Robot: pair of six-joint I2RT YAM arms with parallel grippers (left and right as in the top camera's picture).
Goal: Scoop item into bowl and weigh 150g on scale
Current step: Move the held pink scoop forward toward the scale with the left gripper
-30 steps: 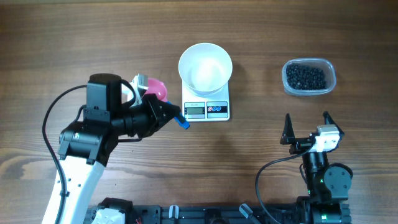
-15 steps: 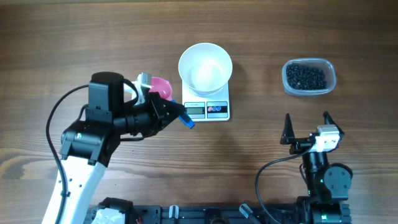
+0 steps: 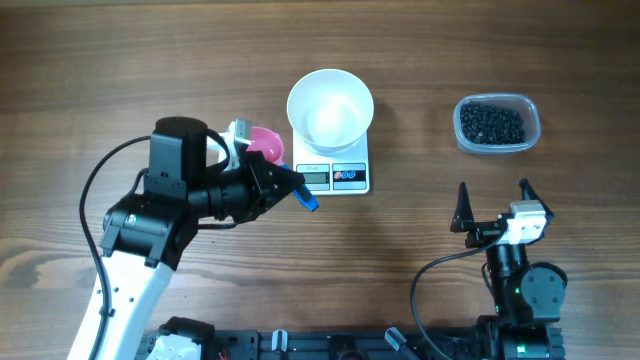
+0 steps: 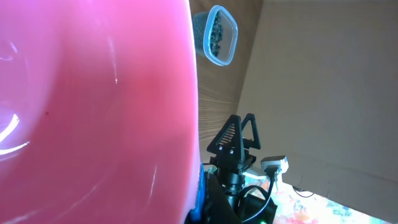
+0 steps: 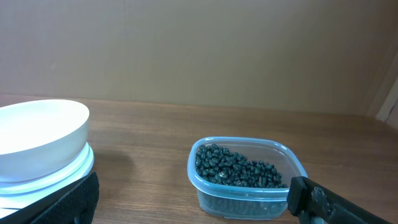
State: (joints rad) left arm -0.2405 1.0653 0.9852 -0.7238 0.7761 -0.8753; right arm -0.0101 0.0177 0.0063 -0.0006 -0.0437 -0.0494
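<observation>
A: Why does the white bowl (image 3: 330,110) sit on the scale (image 3: 333,178), toward the tabletop's far edge?
B: So whatever lands in it gets weighed directly. It looks empty.
A: And the left gripper (image 3: 284,186)?
B: Clamped tight on the pink scoop (image 3: 262,143), just left of the scale, ready to dig, I'd judge.
A: The beads (image 3: 491,123)?
B: All in the clear tub (image 3: 458,128) toward the far right corner, well apart from the scoop. The right gripper (image 3: 493,195) waits near the front edge, jaws wide, holding nothing.

Brown wooden table (image 3: 150,60), plain beige wall (image 5: 199,50)
</observation>
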